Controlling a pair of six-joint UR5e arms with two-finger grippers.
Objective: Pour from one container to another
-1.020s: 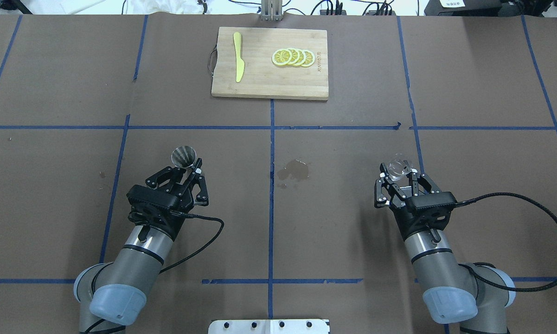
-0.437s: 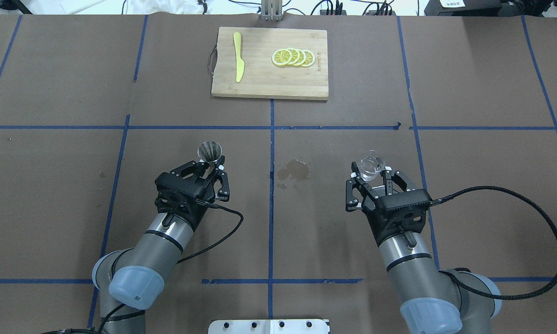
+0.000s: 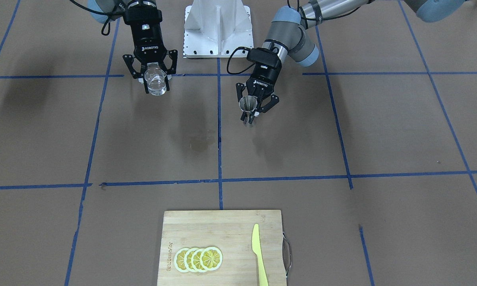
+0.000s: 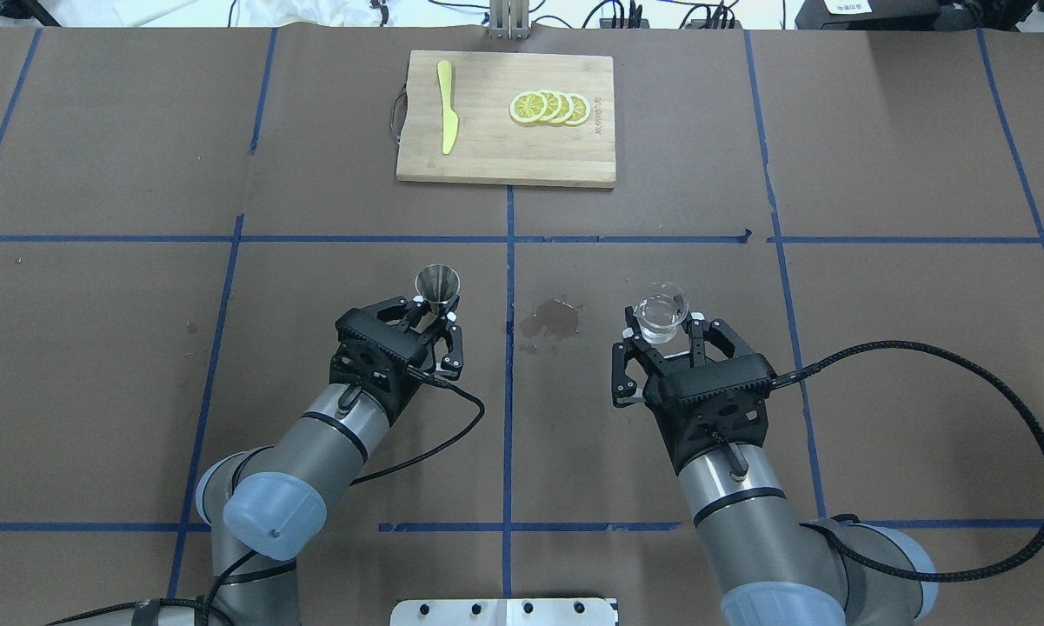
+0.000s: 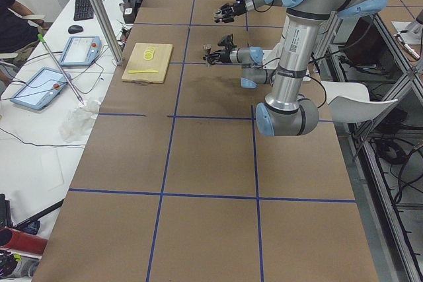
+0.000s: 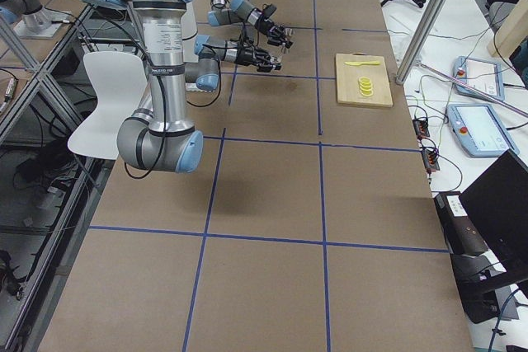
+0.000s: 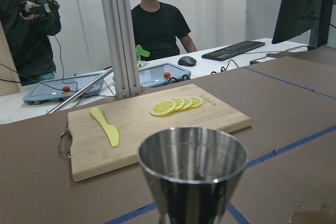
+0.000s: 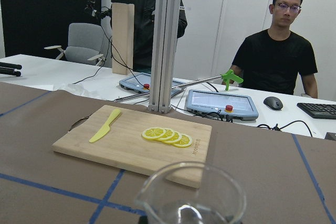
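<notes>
Both vessels hung upright above the counter (image 4: 878, 348), likely so nothing spilled: the left claw (image 4: 435, 311) was closed on the jigger (image 4: 437, 283), mouth up to receive, and the right claw (image 4: 663, 337) clamped the glass cup (image 4: 661, 309) with its clear liquid, well apart

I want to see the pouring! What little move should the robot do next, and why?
Probably slide the right gripper with its glass cup sideways toward the metal jigger in the left gripper. Both are held upright, but a wide gap lies between them, so the cup's lip isn't over the jigger yet.
</notes>
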